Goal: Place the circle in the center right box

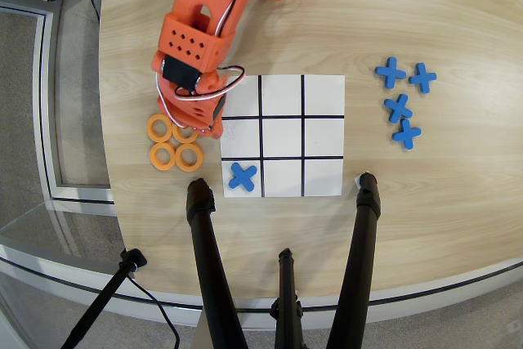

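Observation:
Several orange rings lie in a cluster on the wooden table left of the white grid sheet point(323, 96): one point(158, 127) at top left, two below point(163, 155) point(189, 155), and one point(181, 131) partly hidden under the gripper. My orange gripper point(203, 127) reaches down from the top and hovers over this upper right ring, at the sheet's left edge. Its jaws are hidden under the wrist body, so I cannot tell whether they hold anything. The middle right cell point(323, 136) of the grid is bare.
A blue cross point(243, 176) lies in the bottom left cell. Several blue crosses point(398, 108) lie on the table right of the sheet. Black tripod legs point(208, 267) point(359, 259) stand over the table's near edge.

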Available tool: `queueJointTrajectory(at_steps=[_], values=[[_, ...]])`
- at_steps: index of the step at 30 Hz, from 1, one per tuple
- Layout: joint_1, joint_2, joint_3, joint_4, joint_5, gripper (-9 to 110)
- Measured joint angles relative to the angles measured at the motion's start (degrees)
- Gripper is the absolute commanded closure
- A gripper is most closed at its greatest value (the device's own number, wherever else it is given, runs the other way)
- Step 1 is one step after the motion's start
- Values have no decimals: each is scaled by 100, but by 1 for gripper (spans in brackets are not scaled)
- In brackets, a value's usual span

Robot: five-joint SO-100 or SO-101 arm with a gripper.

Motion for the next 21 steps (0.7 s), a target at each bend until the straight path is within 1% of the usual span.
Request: queueJointTrajectory(at_steps=[7, 21], values=[[35, -492, -475, 0, 0, 80], [70, -1028, -492, -123, 0, 80]])
